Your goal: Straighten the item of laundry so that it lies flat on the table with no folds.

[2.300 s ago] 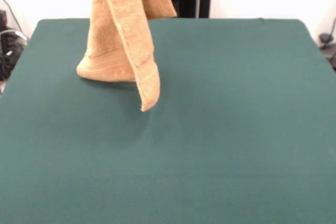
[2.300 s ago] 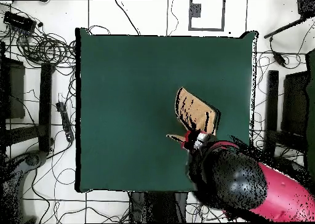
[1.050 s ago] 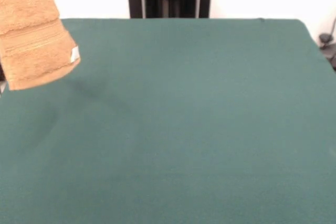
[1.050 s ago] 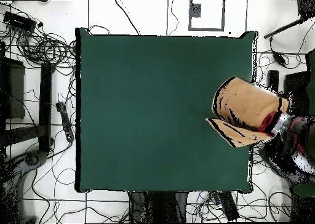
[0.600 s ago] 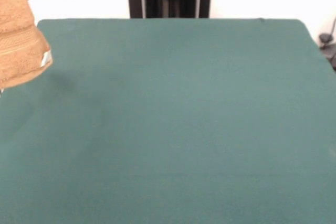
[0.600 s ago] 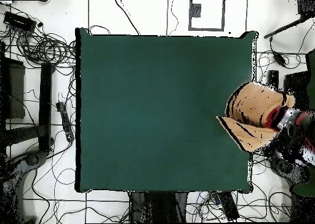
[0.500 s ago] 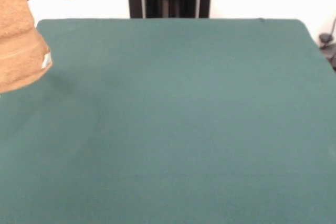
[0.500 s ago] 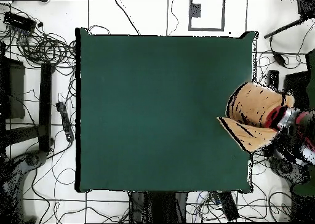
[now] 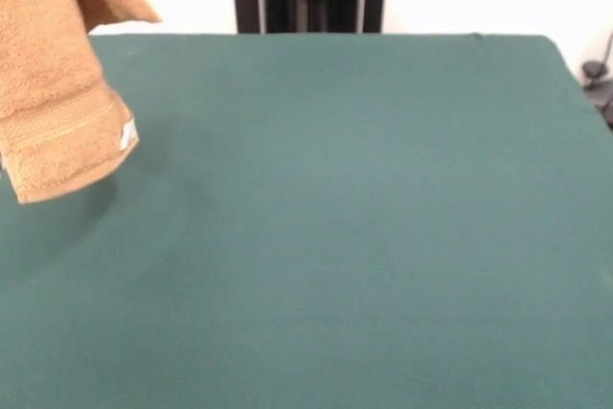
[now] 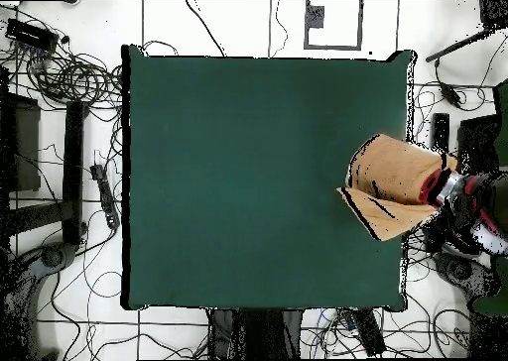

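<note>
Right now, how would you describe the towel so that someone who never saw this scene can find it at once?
Start from the big dark green table. At its left edge in the front view, the towel hangs in the air, folded over itself. It is the only golden-orange cloth there, with a woven band and a small white tag near its lower end.

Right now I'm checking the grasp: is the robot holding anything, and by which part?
The towel hangs above the table at its edge, held from above by an upper part; the gripper sits at its outer end, the exact hold hidden.
</note>
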You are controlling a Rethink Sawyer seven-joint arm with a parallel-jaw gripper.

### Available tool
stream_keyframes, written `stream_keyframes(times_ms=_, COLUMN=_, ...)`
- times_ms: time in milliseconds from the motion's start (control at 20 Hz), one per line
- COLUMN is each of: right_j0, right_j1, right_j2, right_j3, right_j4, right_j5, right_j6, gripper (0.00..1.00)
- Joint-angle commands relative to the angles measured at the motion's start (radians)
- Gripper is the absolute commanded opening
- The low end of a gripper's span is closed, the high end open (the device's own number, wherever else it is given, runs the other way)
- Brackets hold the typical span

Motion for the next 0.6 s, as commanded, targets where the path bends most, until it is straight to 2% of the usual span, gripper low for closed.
stream_keyframes(times_ms=50, right_j0=0.015, right_j1=0.018, right_j2=0.108, right_j3=0.136, right_j4=0.009, right_j5=-0.106, right_j6=-0.163, gripper=0.00)
stream_keyframes(times_ms=400, right_j0=0.003, right_j1=0.020, right_j2=0.111, right_j3=0.226, right_j4=0.034, right_j5=-0.231, right_j6=-0.142, gripper=0.00)
stream_keyframes(times_ms=600, right_j0=0.003, right_j1=0.015, right_j2=0.108, right_j3=0.235, right_j4=0.034, right_j5=-0.233, right_j6=-0.140, gripper=0.00)
